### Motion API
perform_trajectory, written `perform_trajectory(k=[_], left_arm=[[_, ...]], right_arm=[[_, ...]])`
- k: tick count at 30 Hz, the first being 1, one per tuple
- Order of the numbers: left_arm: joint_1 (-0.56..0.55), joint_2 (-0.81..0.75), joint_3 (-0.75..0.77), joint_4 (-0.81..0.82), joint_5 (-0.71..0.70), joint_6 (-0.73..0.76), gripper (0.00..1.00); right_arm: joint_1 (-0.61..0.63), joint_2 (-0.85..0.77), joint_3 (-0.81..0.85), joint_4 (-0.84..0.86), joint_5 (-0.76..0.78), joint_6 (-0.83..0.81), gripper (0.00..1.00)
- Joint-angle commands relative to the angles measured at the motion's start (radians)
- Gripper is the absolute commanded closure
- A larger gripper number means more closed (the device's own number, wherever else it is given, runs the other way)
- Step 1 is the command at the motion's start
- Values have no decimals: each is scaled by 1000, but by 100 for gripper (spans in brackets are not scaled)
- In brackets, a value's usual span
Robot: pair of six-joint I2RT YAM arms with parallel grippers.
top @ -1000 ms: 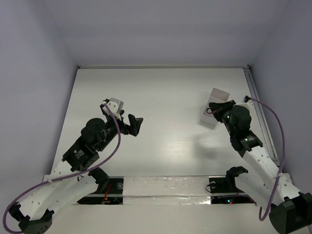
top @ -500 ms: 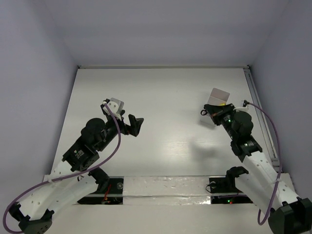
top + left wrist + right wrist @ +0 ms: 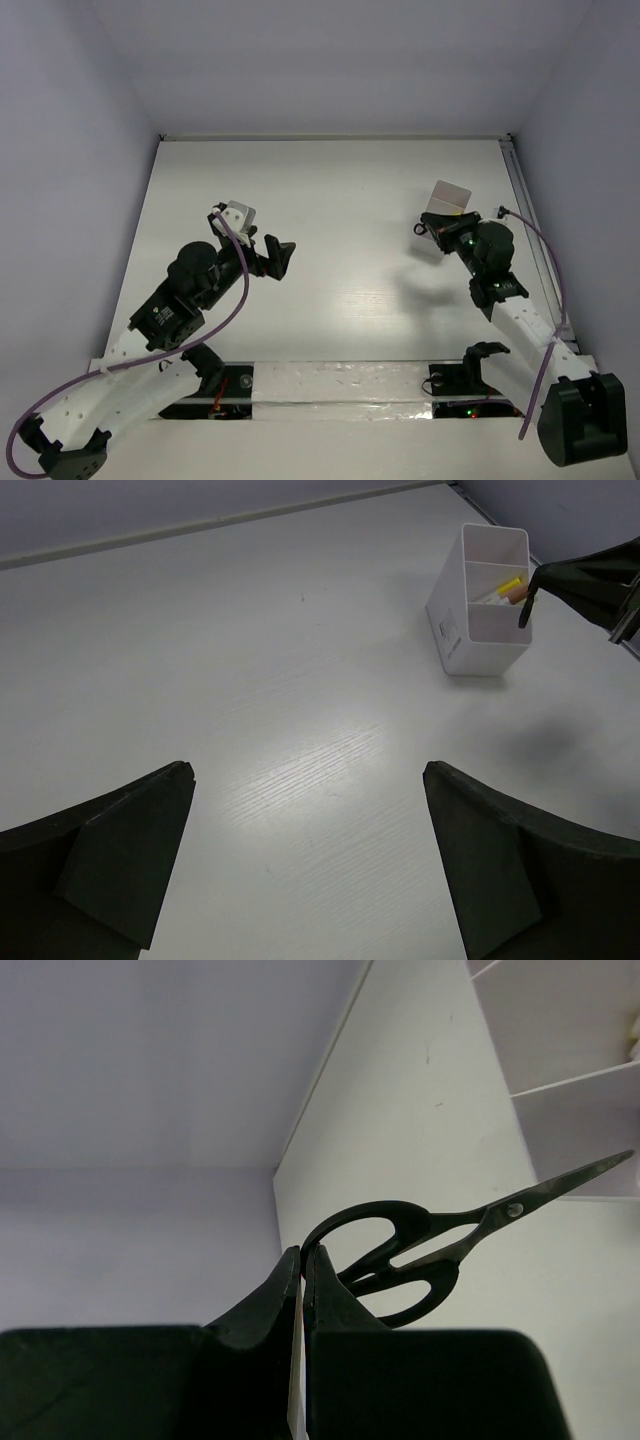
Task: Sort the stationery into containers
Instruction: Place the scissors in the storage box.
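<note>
Right arm [image 3: 510, 310] has shifted over the last second: its shoulder block has turned and the forearm now runs straighter up toward the tray [image 3: 449, 197]. The left arm [image 3: 180, 300] has not budged.

The right gripper [image 3: 432, 228] hangs at the tray's near end, at about 2 o'clock on the table [image 3: 340, 200]. Its fingers are pressed together on one black handle loop of the scissors [image 3: 440, 1250]. The closed blades reach out toward 3 o'clock in the wrist view, the tip over the tray's wall. I cannot tell whether it touches.

A yellow pen [image 3: 510, 584] lies in the tray's middle compartment.

The left gripper [image 3: 272, 257], near 9 o'clock, is spread wide and holds nothing, hovering above bare white tabletop.

Pale lilac walls [image 3: 330, 60] close in the far side and both flanks.
</note>
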Motion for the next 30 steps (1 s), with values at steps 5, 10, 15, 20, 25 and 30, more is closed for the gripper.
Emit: perform_trajectory(k=[5,10,15,20,25,30], left_arm=[[4,7,-5,43,7,5,1],[4,15,-3,43,6,5,1],[4,22,-3,43,6,3,1],[13,28,-3,44,7,6,1],[22,33,-2,44,16,5,1],[22,31,-3,46,16,5,1]], right_arm=[[-72,42,-38,131,-48,21,100],[-111,76,-53,177,-80,19,100],[-132,140,-68,237,-120,31,100],[-132,156,-76,255,-120,30,100],[-132,139,-79,239,-88,13,89],[-142,145,-82,232,-74,4,84]])
